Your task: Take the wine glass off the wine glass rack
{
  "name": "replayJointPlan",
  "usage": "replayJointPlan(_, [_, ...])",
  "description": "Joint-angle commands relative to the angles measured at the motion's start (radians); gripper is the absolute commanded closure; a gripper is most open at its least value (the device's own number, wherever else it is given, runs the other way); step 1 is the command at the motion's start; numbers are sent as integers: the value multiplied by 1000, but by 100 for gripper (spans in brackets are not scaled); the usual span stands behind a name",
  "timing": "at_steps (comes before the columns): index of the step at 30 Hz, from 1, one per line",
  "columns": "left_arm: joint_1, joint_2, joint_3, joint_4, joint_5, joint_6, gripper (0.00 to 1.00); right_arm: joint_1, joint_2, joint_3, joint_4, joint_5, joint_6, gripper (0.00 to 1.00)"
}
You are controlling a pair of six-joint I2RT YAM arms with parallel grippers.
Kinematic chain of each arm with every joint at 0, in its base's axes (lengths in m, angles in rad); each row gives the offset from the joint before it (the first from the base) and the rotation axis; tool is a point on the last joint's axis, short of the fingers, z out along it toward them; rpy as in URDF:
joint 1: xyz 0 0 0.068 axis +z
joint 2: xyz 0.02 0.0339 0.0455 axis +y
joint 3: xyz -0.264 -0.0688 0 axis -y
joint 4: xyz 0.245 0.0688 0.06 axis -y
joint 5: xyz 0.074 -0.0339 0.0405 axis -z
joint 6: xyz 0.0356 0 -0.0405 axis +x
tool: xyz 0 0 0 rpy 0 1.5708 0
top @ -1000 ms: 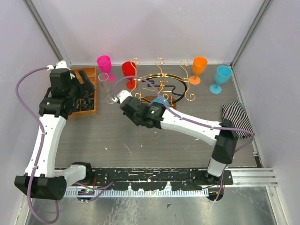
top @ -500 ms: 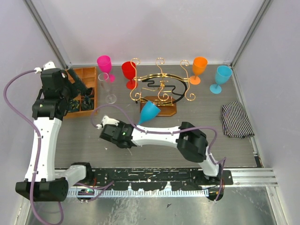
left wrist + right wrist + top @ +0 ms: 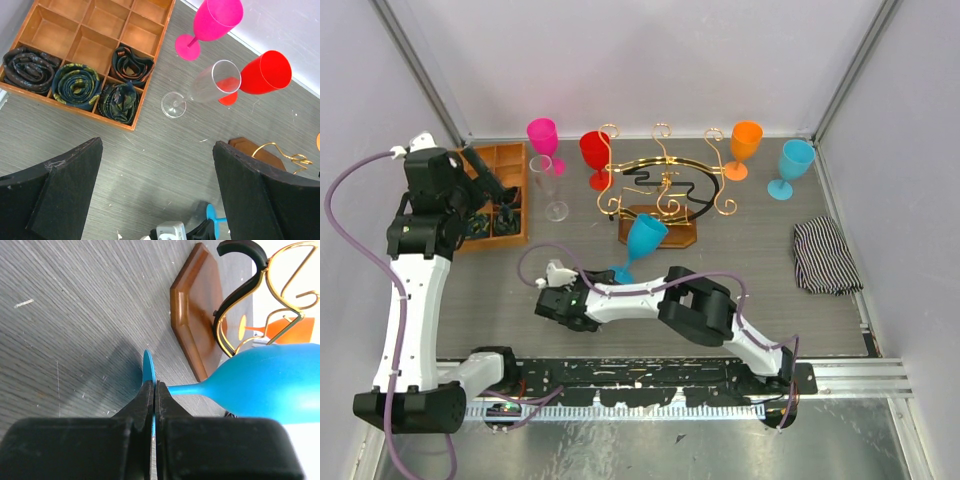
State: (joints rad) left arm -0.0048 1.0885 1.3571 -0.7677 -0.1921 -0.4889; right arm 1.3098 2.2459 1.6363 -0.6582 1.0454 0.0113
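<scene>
Shows the blue wine glass free of the wine glass rack, hanging tilted just in front of the brown wooden base, bowl leaning back toward the gold wire, foot pointing toward the near edge. A second ago: tucked in at the rack beneath the reaching arm. Half a second ago: already drawn out, leaning harder than now. In the wrist view, finds the right gripper pinched tight on the thin disc of the foot, held edge-on between the fingers, with stem and bowl jutting sideways over the tabletop. Cannot tell contact between foot rim and tabletop. Counts, by the look of it, as the lift-off done; leaves only standing the glass upright and letting go, with some risk of a slip from so narrow a hold. Further out, puts the left gripper with jaws wide apart and nothing between them, drawn back above the orange tray of rolled ties, near the clear glass, pink glass and red glass, all standing where before.
</scene>
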Motion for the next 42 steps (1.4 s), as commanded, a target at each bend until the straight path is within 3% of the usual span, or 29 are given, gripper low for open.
replayJointPlan(1, [5,-24,-24,31,14,-7,2,36,76,34,22,54,104,99])
replayJointPlan(18, [5,-43,-59,45,20,-1,2,91,259,97,-23,-31,166,99])
replayJointPlan(42, [4,-50,-78,54,25,5,2,94,259,54,-16,-60,188,99])
